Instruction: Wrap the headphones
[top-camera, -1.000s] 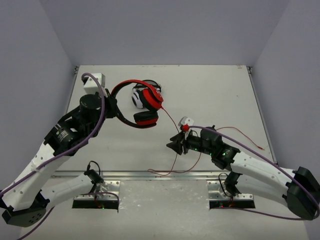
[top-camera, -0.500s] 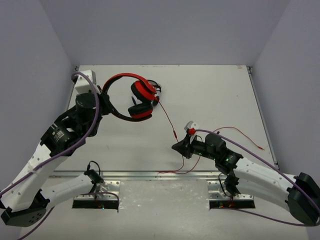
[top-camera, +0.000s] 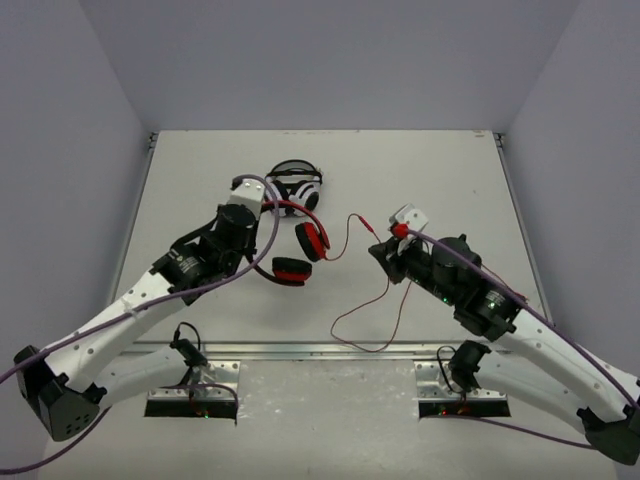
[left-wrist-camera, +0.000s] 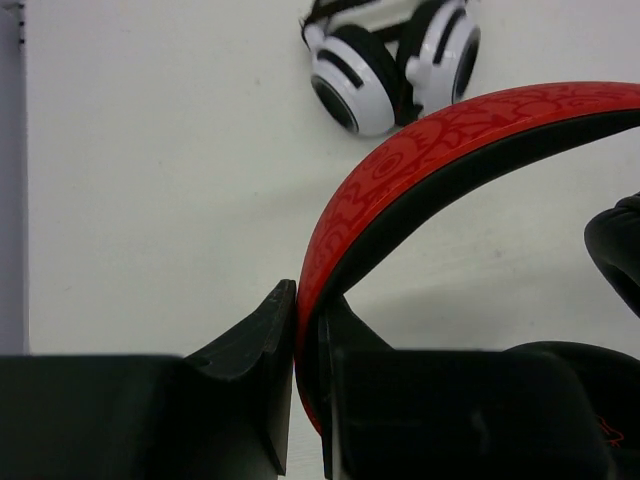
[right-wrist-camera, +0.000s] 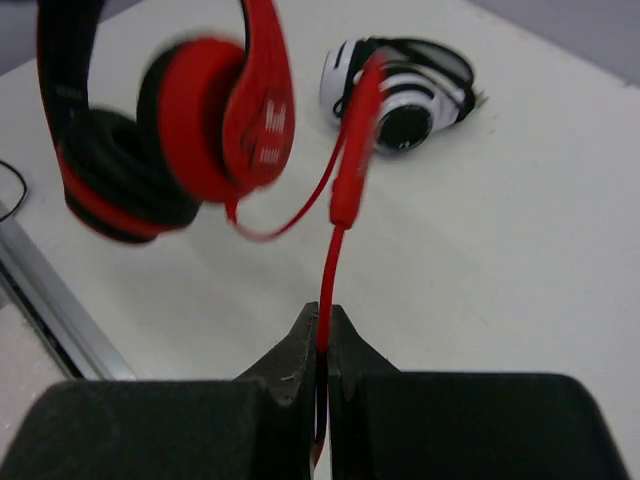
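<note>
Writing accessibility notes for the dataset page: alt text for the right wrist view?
The right end effector is shut on the thin red cable, which runs up to the red headphones, blurred at upper left. White-and-black headphones lie on the white table behind them.

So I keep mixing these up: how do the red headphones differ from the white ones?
The red headphones are red with black pads; the white headphones are white and black. The left gripper clamps the red headphones' headband; the white headphones lie free on the table. A thin red cable runs from the red headphones into the right gripper; the white headphones show no such cable. Both are over-ear.
</note>
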